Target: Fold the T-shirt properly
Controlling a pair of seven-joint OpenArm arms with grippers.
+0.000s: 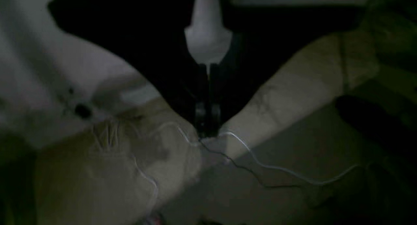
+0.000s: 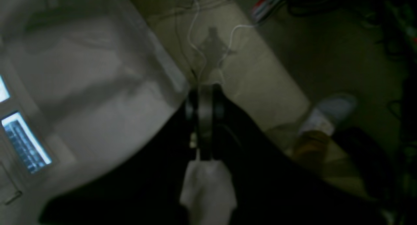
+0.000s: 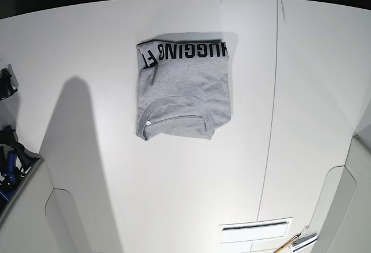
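A: Start with the pincers. What are they doing?

B: The left pincer has its two dark fingers pressed together with nothing between them. The right pincer looks the same, fingers closed on nothing. Both wrist views are dark and blurred, and they show pale surfaces, loose white wires and a floor, not the cloth. Neither arm appears in the base view.

A: And the T-shirt?

B: The T-shirt lies on the white table, toward the far middle, well apart from both pincers. It is already folded into a compact, roughly square packet: a strip of black lettering along the far edge, the ribbed collar curving near the close edge.

A: How would it handle?

B: I judge it light, soft and limp. It will sag and drape, not hold a shape, and the layers could slide over each other on that smooth top. Nothing fragile.

A: Where to take hold?

B: If another fold is wanted, pinch the two near corners, catching every layer, and lift low so the packet does not fall open
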